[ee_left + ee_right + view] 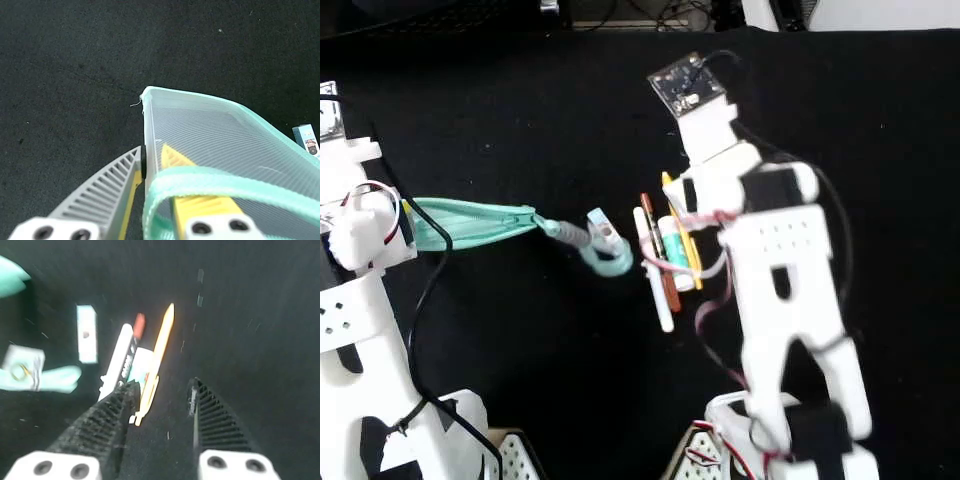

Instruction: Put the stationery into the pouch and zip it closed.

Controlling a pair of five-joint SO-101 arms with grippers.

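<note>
The teal mesh pouch (470,224) is held up over the black cloth at the left, its zipper strap and tag (605,245) trailing to the right. My left gripper (405,215) is shut on the pouch's left end. In the left wrist view, the grey finger (107,192) is outside the mesh wall (210,135) and the yellow finger (200,205) is inside it. A bunch of stationery (665,255) lies at mid-table: a white pen (117,360), a red-tipped pen (137,325), a yellow pen (160,352) and a green-and-white stick (139,365). My right gripper (164,387) stands open over the yellow pen's near end.
A small white piece (87,334) lies beside the pens on the pouch side. The tag with a ring (22,367) and the teal strap (57,378) lie close to it. Black cloth (520,110) covers the table.
</note>
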